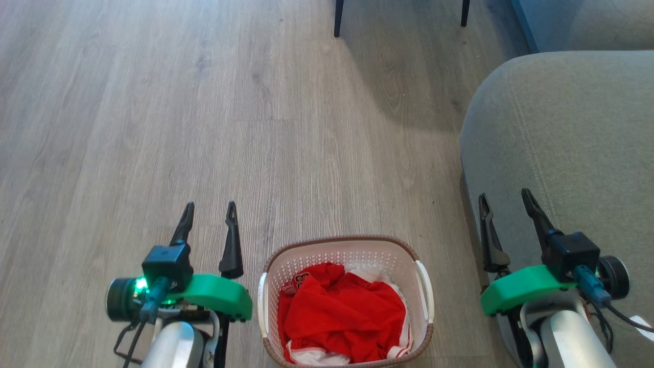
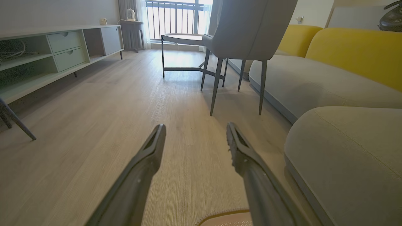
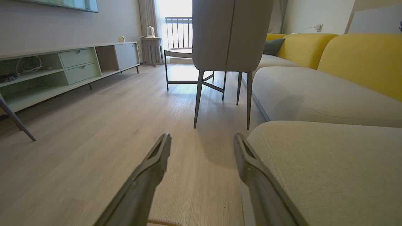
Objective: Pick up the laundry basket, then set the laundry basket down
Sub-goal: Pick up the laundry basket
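The left gripper (image 1: 210, 205) is held parted and empty over the wooden floor (image 1: 153, 102). The laundry basket (image 1: 327, 258) is set on that floor, near, between both arms. The right gripper (image 1: 504, 195) is likewise spread, empty, by the grey sofa (image 1: 572, 128).

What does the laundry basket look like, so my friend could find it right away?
Look at the wood floor beside the big grey sofa. Between the left gripper and right gripper stands the laundry basket. It is pinkish-beige with little holes, a brown rim and red clothes inside.
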Tool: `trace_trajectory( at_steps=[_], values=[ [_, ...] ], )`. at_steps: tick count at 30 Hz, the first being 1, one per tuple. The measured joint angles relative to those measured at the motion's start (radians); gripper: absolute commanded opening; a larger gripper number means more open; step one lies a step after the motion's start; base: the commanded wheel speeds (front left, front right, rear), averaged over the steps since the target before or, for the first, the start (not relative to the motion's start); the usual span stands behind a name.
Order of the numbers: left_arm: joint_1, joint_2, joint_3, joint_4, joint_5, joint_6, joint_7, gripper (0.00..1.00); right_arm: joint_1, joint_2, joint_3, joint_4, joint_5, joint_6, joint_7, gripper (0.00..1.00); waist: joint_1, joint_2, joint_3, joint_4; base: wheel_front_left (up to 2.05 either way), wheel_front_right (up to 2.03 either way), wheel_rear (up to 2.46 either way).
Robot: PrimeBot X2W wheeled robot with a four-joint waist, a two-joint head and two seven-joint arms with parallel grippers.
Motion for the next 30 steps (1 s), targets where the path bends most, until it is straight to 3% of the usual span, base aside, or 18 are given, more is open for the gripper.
trace_trajectory(
  at_steps=[11,22,30],
  values=[
    [-0.031,0.0,-0.04,0.117,-0.042,-0.028,0.0,1.0,-0.026,-0.006,0.026,0.075,0.019,0.0,0.0,1.0,0.0,0.0,0.074,-0.004,0.0,0.0,0.0],
    [-0.172,-0.004,-0.087,0.33,-0.089,-0.052,0.0,1.0,-0.182,-0.026,0.084,0.332,0.077,0.0,0.0,1.0,0.0001,0.0,0.224,-0.015,0.0,0.0,0.0],
    [-0.325,-0.008,-0.15,0.557,-0.129,-0.089,0.0,1.0,-0.364,-0.053,0.158,0.612,0.143,0.0,0.004,1.0,0.0002,0.0,0.36,-0.019,0.0,0.0,0.0]
  ],
)
